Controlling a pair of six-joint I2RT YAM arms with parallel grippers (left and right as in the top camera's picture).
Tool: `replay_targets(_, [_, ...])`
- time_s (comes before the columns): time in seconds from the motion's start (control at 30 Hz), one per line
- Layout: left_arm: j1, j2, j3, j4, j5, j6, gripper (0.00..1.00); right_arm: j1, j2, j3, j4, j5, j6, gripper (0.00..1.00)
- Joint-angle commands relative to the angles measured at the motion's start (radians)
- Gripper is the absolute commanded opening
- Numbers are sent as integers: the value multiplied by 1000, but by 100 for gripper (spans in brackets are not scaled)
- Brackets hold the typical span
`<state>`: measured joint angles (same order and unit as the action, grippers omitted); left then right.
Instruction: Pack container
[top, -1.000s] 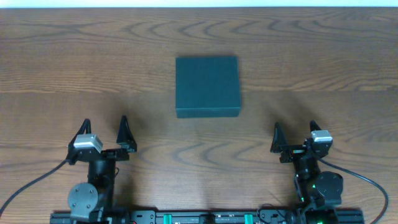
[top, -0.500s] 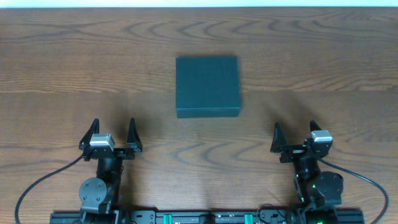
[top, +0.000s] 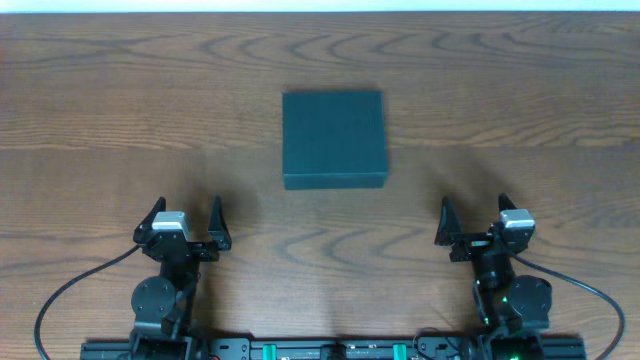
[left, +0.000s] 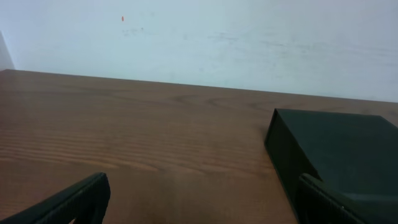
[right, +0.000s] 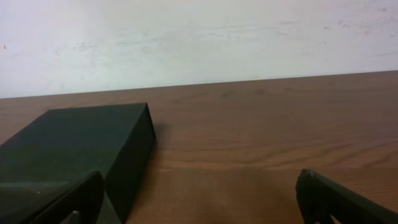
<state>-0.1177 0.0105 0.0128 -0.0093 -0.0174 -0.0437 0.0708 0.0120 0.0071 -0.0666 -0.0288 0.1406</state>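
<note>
Wood-grain table (top: 120, 90), pale wall (left: 249, 43) behind

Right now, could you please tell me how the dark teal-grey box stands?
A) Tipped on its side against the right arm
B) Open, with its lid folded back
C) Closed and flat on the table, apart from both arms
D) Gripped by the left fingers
C: the container lies flat on the table with its lid shut, and the left fingers and right fingers stand open, short of it.
</note>
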Motion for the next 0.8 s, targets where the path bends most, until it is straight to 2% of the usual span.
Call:
replay_targets(0.0, [8,-7,-9,-66,-9,23,95,-8,-6,-2,-5,5,-4,99])
replay_targets(0.3, [66,-7,-8,-67,11,21,95,-8,-6,-2,-5,5,-4,99])
replay_targets(0.77, [68,-7,-8,-67,10,22,95,-8,-6,-2,-5,4,-4,99])
